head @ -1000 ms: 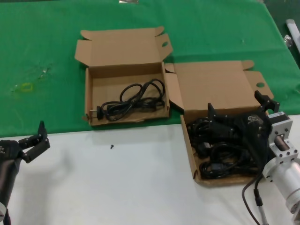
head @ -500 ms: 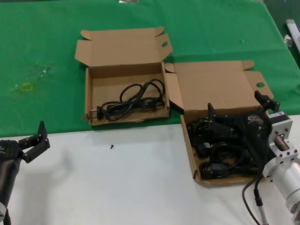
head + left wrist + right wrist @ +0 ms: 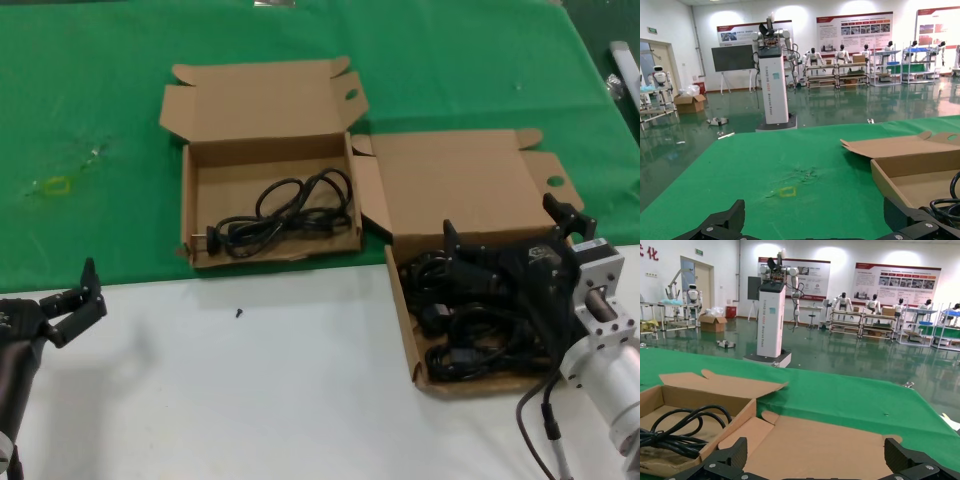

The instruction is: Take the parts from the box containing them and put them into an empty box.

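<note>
The box containing the parts [image 3: 404,318] lies at the right, on the seam between green cloth and white table, its lid [image 3: 830,442] laid back. Several black cords [image 3: 462,356] fill it. My right gripper [image 3: 505,226] [image 3: 817,456] hovers just above those cords, open, with nothing between its fingers. The other box [image 3: 187,200] [image 3: 900,172] [image 3: 670,395], with a wavy front wall, stands farther back to the left and holds one coiled cord [image 3: 290,210] [image 3: 946,206] [image 3: 682,431]. My left gripper [image 3: 85,293] [image 3: 815,214] waits open at the near left over the table edge.
A small black screw [image 3: 239,312] lies on the white table [image 3: 250,400] in front of the left box. A yellow mark [image 3: 57,186] [image 3: 787,191] sits on the green cloth [image 3: 100,90] at far left. A pale object [image 3: 622,60] is at the right edge.
</note>
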Tool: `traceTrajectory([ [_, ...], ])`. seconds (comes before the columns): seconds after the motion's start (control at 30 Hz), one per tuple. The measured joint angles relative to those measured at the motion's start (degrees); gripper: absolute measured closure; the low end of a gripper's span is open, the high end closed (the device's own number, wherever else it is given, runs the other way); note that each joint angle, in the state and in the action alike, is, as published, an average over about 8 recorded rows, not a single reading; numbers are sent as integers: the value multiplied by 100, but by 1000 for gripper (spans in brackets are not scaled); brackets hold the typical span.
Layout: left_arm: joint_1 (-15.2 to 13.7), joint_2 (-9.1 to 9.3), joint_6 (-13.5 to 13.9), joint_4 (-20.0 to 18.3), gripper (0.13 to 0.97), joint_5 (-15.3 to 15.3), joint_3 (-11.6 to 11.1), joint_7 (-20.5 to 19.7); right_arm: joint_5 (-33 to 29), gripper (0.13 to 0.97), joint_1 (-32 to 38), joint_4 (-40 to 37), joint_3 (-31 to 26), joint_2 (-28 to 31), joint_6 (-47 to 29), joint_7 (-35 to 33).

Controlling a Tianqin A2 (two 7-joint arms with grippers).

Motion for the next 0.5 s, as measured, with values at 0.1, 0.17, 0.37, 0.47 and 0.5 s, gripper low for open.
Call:
traceTrajectory([
  [0.1, 0, 0, 0, 0, 132, 0, 0, 0, 0, 129, 0, 0, 0, 0, 0, 0],
  [0.17, 0, 0, 0, 0, 132, 0, 0, 0, 0, 129, 0, 0, 0, 0, 0, 0],
  [0.37, 0, 0, 0, 0, 132, 0, 0, 0, 0, 129, 0, 0, 0, 0, 0, 0],
  [0.47, 0, 0, 0, 0, 132, 0, 0, 0, 0, 129, 0, 0, 0, 0, 0, 0],
  [0.5, 0, 0, 0, 0, 132, 0, 0, 0, 0, 129, 0, 0, 0, 0, 0, 0],
])
